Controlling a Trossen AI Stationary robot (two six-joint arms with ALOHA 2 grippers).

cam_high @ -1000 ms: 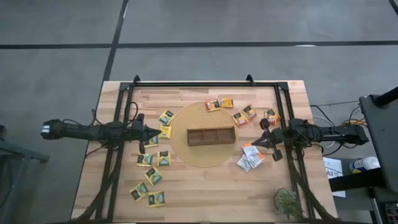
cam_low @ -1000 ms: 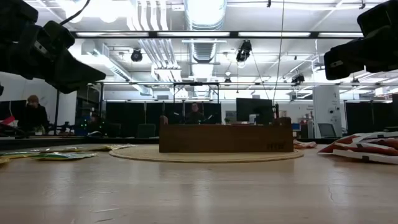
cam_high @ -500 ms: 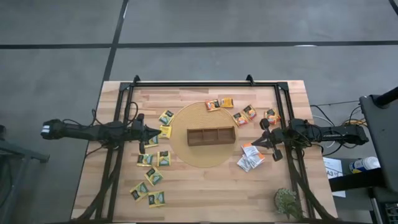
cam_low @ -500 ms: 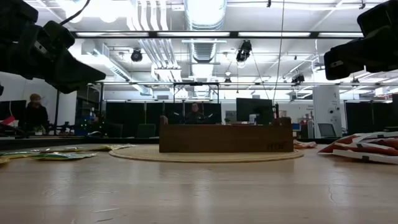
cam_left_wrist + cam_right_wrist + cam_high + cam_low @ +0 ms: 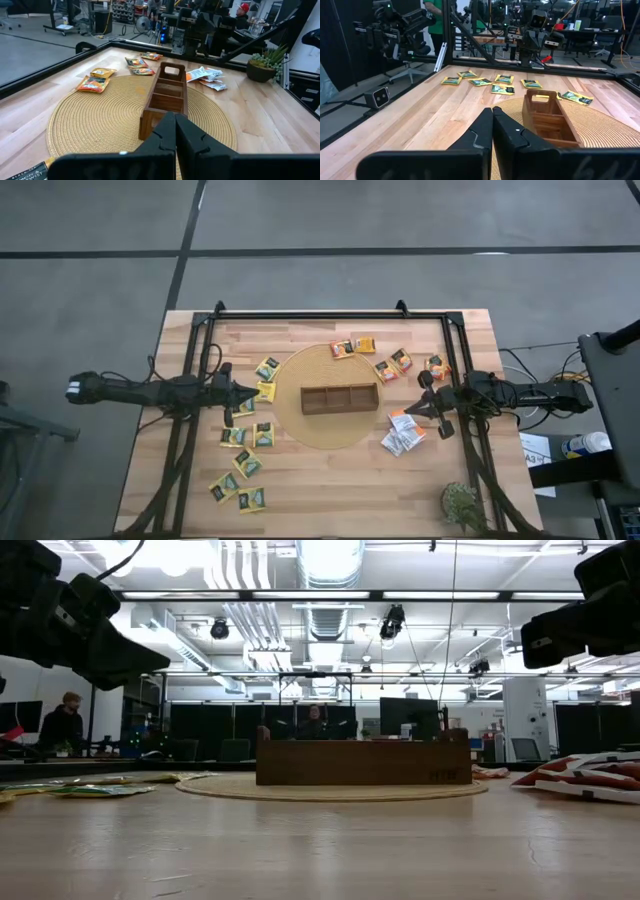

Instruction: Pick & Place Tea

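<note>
Tea packets print unreadable; both grippers' jaws closed, empty, flanking tray.

Both arms reach inward above the table from opposite sides, the left gripper and right gripper with fingers pressed together.

I work in a robotics lab: ceiling ducts, monitors, equipment racks, a seated person behind my worktop.
</note>
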